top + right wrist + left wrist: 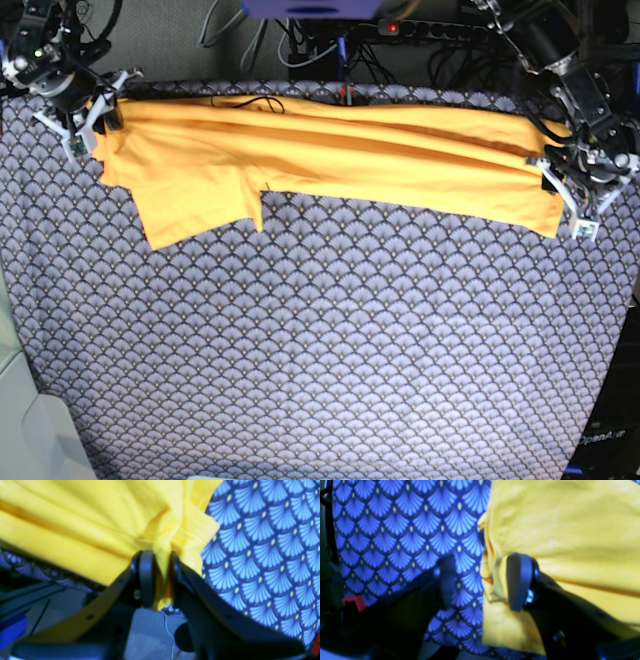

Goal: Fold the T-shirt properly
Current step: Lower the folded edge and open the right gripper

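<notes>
The T-shirt (330, 150) lies stretched across the far part of the tabletop (330, 350), on the fan-patterned tablecloth (300, 330). Its long axis runs side to side, from one arm to the other, with a sleeve (195, 205) hanging toward the near side at the base view's left.

The right tool (158, 577) sits at the end on that view's left. Its jaws stand only a little apart, and a bunched fold of yellow cloth is between them; the hold looks loose, though the blur makes it hard to say whether the pads are pressing the cloth.

The left tool (482, 582) is at the opposite end, by the hem. Its jaws are spread: one finger (517, 581) rests against the shirt's edge, the other stands over bare tablecloth, so nothing is clamped.

Each arm is therefore at its own end of the garment, neither nearer than the other. Any next fold would likely bring cloth toward the near side, across the long axis.

The only writing is faint lettering at the base view's lower right, probably "OpenArm" (603, 438). The shirt carries no print.
</notes>
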